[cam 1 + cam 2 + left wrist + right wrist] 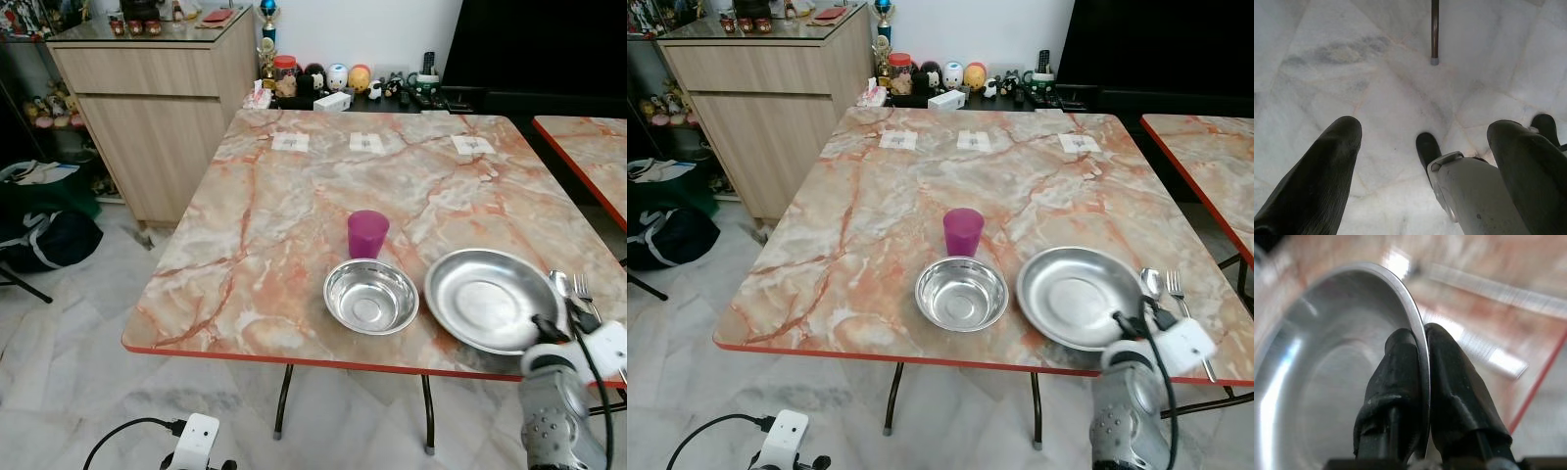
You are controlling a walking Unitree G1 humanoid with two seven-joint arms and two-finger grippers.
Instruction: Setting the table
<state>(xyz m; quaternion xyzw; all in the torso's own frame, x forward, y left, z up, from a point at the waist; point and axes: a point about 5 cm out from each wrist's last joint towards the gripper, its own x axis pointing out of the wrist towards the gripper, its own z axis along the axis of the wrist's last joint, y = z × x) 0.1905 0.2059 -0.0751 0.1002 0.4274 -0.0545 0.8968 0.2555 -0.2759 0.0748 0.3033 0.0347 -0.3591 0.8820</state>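
**Steel plate pinched at its rim, near the front edge**

The steel plate (487, 298) sits on the marble-patterned surface (294, 196) close to its red-trimmed front edge, and the right pincer (1421, 367) has it by the near rim. In the right wrist view one black finger lies inside the rim and the other outside, pressed together on the thin metal. From the head views the right arm comes up from below the surface's edge, cable trailing over the wrist.

Just left of the plate is a steel bowl (371, 295), the two close but apart. Behind the bowl, right by its far rim, stands a purple cup (367, 234), upright. On the plate's other side lie a spoon (1151, 284) and a fork (1176, 287), side by side, near the surface's right edge.

The left pincer (1427, 147) hangs low over the pale marble floor (1376, 73), its two fingers well apart and holding nothing. A thin table leg (1435, 32) meets the floor ahead of it.
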